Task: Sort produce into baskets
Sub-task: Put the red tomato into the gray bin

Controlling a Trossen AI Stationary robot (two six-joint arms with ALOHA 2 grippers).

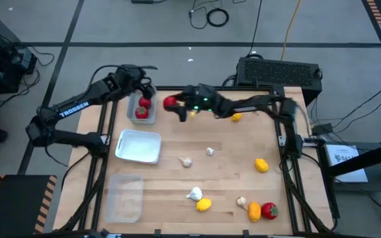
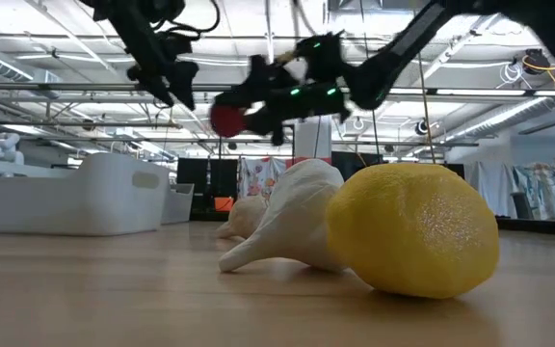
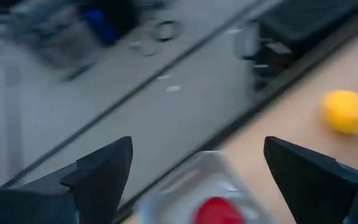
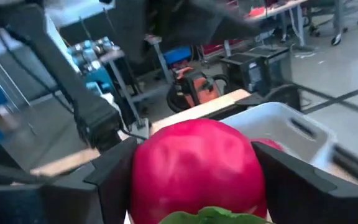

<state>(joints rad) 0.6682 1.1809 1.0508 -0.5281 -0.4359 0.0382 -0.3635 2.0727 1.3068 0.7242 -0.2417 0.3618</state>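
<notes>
A red round fruit (image 1: 170, 102) with a green top hangs above the table's far side, clamped between the fingers of the right gripper (image 1: 175, 106), just beside the greyish basket (image 1: 133, 109), which already holds two red fruits (image 1: 143, 108). In front of that basket lies the white basket (image 1: 138, 146), and nearer still the clear basket (image 1: 124, 198). Loose on the wood lie yellow lemons (image 1: 261, 165), one far back and one near the front beside a whitish garlic bulb (image 1: 194, 194). More garlic bulbs (image 1: 186, 161) sit mid-table. At the front right an orange oval (image 1: 254, 211) touches another red fruit (image 1: 269, 211).
</notes>
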